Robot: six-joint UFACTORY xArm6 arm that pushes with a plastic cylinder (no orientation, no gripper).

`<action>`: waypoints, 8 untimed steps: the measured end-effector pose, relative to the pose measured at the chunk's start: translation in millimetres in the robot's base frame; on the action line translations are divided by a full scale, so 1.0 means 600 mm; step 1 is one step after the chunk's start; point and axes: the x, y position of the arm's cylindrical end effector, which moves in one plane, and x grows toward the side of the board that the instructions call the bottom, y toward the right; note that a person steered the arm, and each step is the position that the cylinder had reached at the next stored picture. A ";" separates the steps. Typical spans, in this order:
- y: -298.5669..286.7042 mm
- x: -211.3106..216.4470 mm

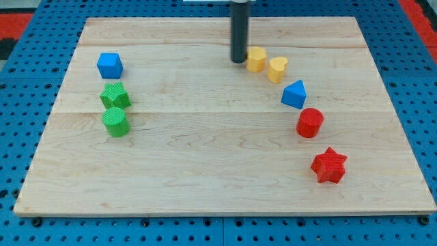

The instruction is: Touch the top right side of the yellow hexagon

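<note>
A pale wooden board (pixel 205 157) fills most of the frame, resting on a blue perforated surface (pixel 20 82) with red showing at the upper corners.

My rod comes down from the top edge, slightly right of centre. My tip (pixel 238 61) sits on the board in the upper middle of the frame. It carries nothing; it is a plain rod end with no jaws to open or close.

The yellow hexagon (pixel 256 59) lies immediately to the right of my tip, so close that I cannot tell whether the two touch. My tip is at the hexagon's left side, not its top right.

A yellow heart (pixel 277 69) sits just beside the hexagon, to its lower right. Further down the right side, in a curving line, come a blue triangular block (pixel 294 94), a red cylinder (pixel 310 122) and a red star (pixel 329 165), each near the next but apart.

At the upper left of the frame stands a blue cube (pixel 109 65). Below it is a green star (pixel 115 95), and just below that a green cylinder (pixel 115 121), the two green pieces nearly touching.
</note>
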 end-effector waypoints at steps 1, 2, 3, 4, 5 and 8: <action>-0.008 -0.019; 0.044 0.012; 0.094 0.002; 0.079 0.001; 0.100 -0.075; 0.234 0.024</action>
